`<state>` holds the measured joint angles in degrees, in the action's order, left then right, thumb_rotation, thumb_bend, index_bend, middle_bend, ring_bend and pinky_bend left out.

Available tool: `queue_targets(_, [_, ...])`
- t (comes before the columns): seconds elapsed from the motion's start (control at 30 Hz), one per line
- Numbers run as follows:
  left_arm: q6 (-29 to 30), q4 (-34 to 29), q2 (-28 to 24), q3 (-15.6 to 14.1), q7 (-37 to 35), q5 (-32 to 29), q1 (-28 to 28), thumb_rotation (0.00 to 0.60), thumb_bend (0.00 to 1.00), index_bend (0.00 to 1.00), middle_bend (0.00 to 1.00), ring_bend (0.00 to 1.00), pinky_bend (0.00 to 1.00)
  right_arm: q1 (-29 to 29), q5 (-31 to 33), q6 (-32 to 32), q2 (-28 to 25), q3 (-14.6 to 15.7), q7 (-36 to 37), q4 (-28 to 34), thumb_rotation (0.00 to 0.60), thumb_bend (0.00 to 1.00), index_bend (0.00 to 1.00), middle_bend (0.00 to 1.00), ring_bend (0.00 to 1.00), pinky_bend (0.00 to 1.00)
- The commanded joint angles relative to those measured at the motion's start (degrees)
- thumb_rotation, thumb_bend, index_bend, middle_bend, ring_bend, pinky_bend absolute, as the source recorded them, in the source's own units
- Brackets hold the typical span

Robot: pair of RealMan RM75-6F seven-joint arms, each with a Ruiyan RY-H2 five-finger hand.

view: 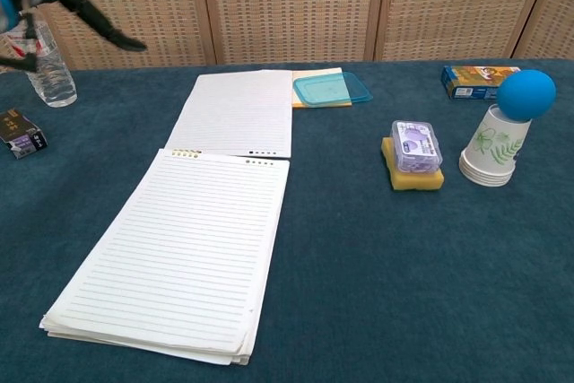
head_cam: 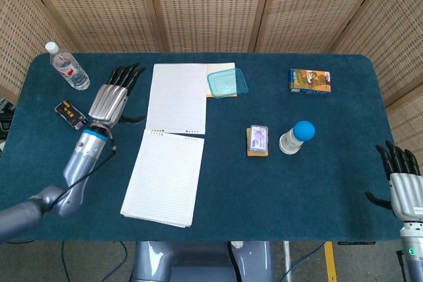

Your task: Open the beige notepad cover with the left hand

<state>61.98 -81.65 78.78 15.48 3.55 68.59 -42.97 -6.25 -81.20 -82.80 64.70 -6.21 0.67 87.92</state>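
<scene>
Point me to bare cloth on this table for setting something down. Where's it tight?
Free: the near right, in front of the paper cups with the blue ball and the sponge, over to the right hand. Also the strip between the open notepad and the sponge. Tight: far left, where the left hand hovers between the water bottle, the small black box and the folded-back cover.

One notepad (head_cam: 170, 143), one bottle (head_cam: 68, 67), two hands (head_cam: 112, 99)

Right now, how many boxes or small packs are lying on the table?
3: a small dark pack at the left edge near the left robot hand, an orange-blue box at far right, and a clear purple box atop a yellow sponge mid-table.
</scene>
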Motion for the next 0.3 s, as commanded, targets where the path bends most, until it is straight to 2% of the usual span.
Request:
queue_targets(0.03, [10.54,-14.91,-11.60,-9.72,4.19,2.49,14.53,0.600,0.00,0.00,0.00,0.00,0.00,0.30,-0.76,-0.12,-0.35,0.54,0.83,0.22,0.600,0.00,0.00,0.00,0.00,0.00])
queue_targets(0.13, [16.04,-18.46,-13.95,-13.38,3.92,4.93,20.24,0.600,0.00,0.00,0.00,0.00,0.00,0.41,-1.62,-0.45,-0.68,0.79,1.56,0.43,0.600,0.00,0.00,0.00,0.00,0.00])
queue_targets(0.3, [21.60,-21.87,-16.33,-16.77,6.52,7.06,26.04,0.600,0.00,0.00,0.00,0.00,0.00,0.57,-2.62,-0.80,-1.45,1.08,2.68,1.29,0.600,0.00,0.00,0.00,0.00,0.00])
